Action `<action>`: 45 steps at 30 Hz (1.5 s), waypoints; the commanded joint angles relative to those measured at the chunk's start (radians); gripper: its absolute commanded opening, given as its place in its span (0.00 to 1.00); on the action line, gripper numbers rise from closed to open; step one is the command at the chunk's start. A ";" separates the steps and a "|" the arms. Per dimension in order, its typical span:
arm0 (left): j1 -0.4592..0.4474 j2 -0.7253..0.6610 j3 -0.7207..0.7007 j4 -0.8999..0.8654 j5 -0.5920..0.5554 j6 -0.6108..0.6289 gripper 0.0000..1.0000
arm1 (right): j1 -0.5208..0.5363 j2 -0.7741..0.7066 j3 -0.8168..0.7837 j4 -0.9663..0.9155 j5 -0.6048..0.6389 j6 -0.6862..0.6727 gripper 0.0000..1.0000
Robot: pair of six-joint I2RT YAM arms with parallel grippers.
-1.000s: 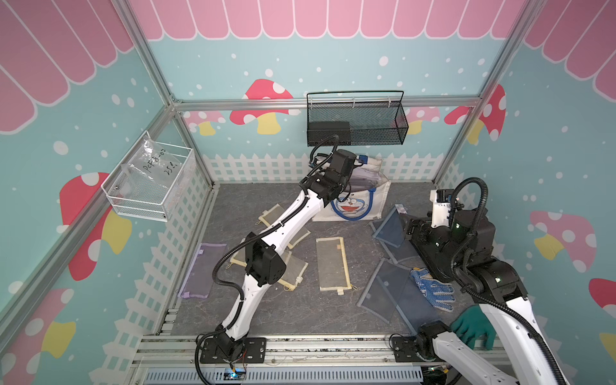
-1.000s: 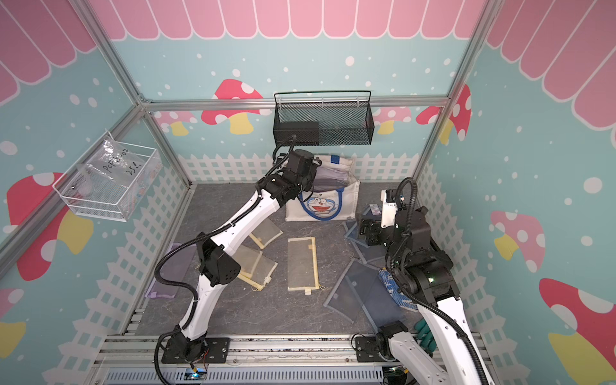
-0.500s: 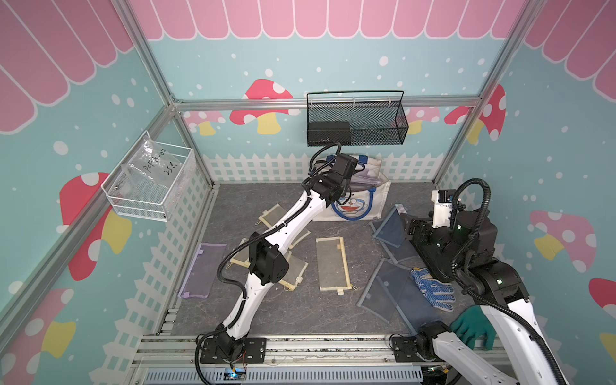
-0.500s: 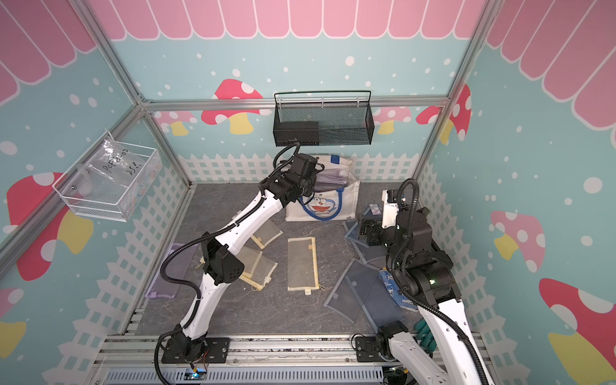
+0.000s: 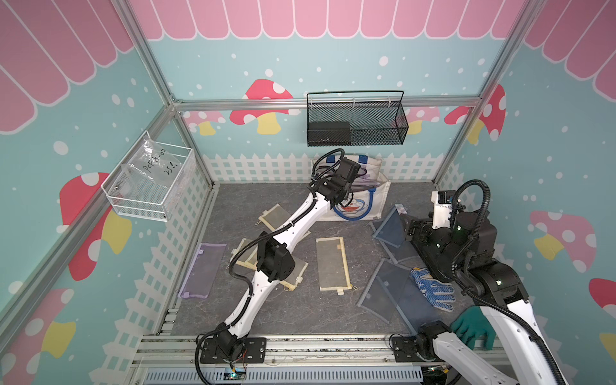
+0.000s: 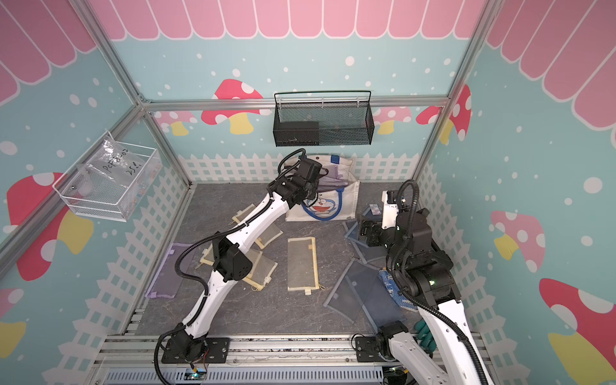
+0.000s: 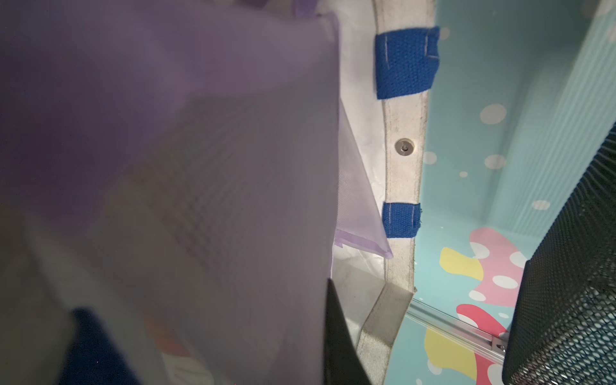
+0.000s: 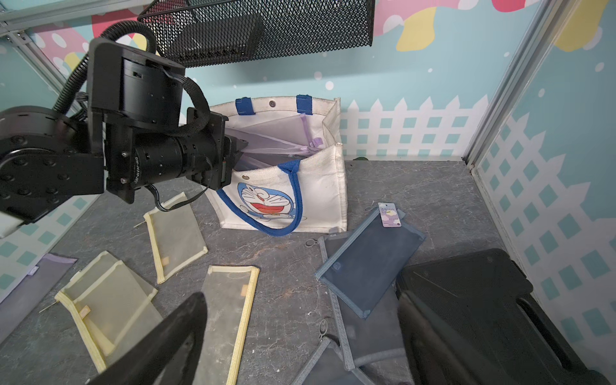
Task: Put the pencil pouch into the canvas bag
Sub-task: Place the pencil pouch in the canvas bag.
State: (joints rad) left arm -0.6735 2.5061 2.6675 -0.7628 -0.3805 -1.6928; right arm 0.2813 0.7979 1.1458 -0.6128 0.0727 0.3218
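The canvas bag [image 5: 365,208] [image 6: 336,208] stands open at the back of the floor, cream with blue handles and a blue cat face [image 8: 263,203]. My left gripper [image 8: 239,146] [image 5: 356,182] reaches over its mouth, shut on a purple mesh pencil pouch [image 8: 278,133] [image 7: 200,140] that hangs inside the bag. In the left wrist view the pouch hides all but one black finger [image 7: 338,333], beside the bag's rim [image 7: 401,166]. My right gripper [image 8: 300,300] [image 5: 411,230] is open and empty, high over the floor at the right.
Yellow mesh pouches [image 5: 333,263] and one purple pouch [image 5: 203,270] lie on the floor's left and middle. Blue pouches [image 8: 366,266] lie under my right gripper. A black wire basket [image 5: 356,123] hangs above the bag and a white one [image 5: 150,183] on the left wall. Gloves [image 5: 433,290] lie front right.
My left gripper has moved down into the bag mouth with the purple pouch. The right arm has stayed where it was.
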 commanded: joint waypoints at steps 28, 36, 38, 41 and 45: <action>0.027 -0.292 -0.171 -0.018 0.324 0.519 0.54 | -0.007 0.009 -0.100 0.070 -0.036 0.070 0.92; 0.003 -0.559 -0.485 -0.061 0.455 0.854 0.52 | -0.007 0.050 -0.254 0.134 -0.223 0.145 0.92; -0.007 -0.677 -0.675 -0.061 0.459 0.921 0.56 | -0.007 0.076 -0.292 0.157 -0.280 0.150 0.92; -0.006 -0.858 -1.002 -0.031 0.475 0.940 0.60 | -0.007 0.107 -0.362 0.214 -0.371 0.177 0.91; 0.014 -1.023 -1.380 0.100 0.554 0.942 0.68 | -0.005 0.184 -0.496 0.367 -0.545 0.243 0.89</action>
State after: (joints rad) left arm -0.6758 1.5169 1.4620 -0.7269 0.1059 -0.8074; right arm 0.2810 0.9398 0.7189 -0.3744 -0.3031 0.5064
